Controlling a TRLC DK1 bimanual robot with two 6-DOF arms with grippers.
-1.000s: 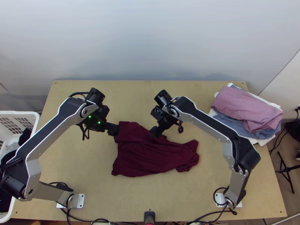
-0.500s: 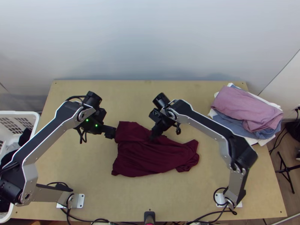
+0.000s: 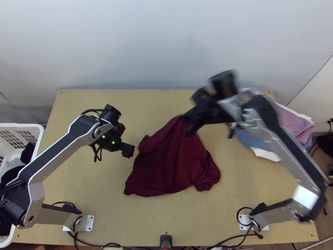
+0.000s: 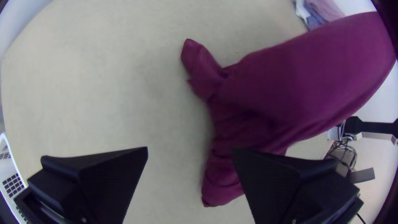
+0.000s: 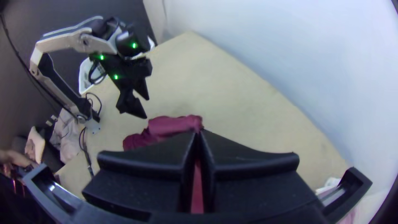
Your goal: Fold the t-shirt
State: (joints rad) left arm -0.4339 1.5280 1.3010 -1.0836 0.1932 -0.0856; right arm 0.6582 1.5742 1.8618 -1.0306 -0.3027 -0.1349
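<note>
1. The dark red t-shirt (image 3: 166,166) is lying in the middle of the light wooden table (image 3: 100,183), its near part resting there loose and rumpled, while its far part is hanging up off the wood.
2. The right gripper (image 3: 190,126) is holding that raised part; from its wrist I'm seeing the two fingers (image 5: 248,166) pressing close together, with red cloth running between them.
3. Over on the other side, the left gripper (image 3: 129,151) is hovering just beside the shirt, its fingers (image 4: 103,182) standing wide apart and gripping nothing.
4. At the far right corner, a pile of pink, blue and white clothes (image 3: 300,125) is sitting partly behind the right arm (image 3: 287,137).
5. Beside the table's left edge, a white basket (image 3: 25,125) is holding some dark clothes (image 3: 27,153).
</note>
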